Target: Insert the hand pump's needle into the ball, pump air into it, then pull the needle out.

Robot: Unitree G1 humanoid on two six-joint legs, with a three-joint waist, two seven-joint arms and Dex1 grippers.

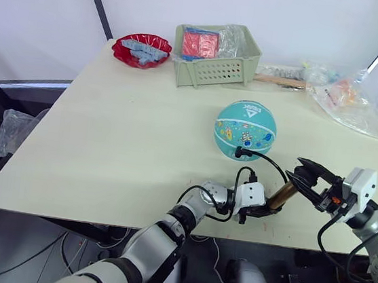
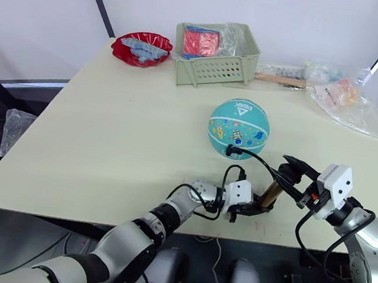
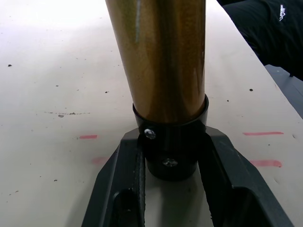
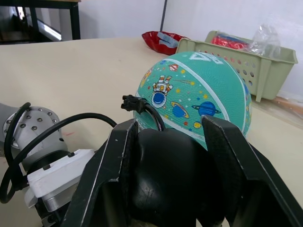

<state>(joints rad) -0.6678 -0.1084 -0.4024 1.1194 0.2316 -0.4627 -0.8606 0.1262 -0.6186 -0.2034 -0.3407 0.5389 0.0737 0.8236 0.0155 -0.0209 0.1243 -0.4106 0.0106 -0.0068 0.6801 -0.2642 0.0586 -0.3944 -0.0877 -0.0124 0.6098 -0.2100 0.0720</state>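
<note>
Gold-bronze hand pump [image 1: 282, 194] spans left hand [image 1: 263, 211] and right hand [image 1: 307, 179].

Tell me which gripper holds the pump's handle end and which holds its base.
The right gripper clamps the black handle; the left gripper clamps the black base cap of the hand pump. Its hose runs to the ball.

The left arm reaches across the near edge of the table [image 1: 107, 139], its left gripper [image 3: 173, 179] clamped on the black lower cap of the pump [image 1: 282, 194]. The right arm comes in from the table's near right corner, the right gripper [image 4: 163, 156] closed around the pump's black handle, fingers pointing toward the ball
</note>
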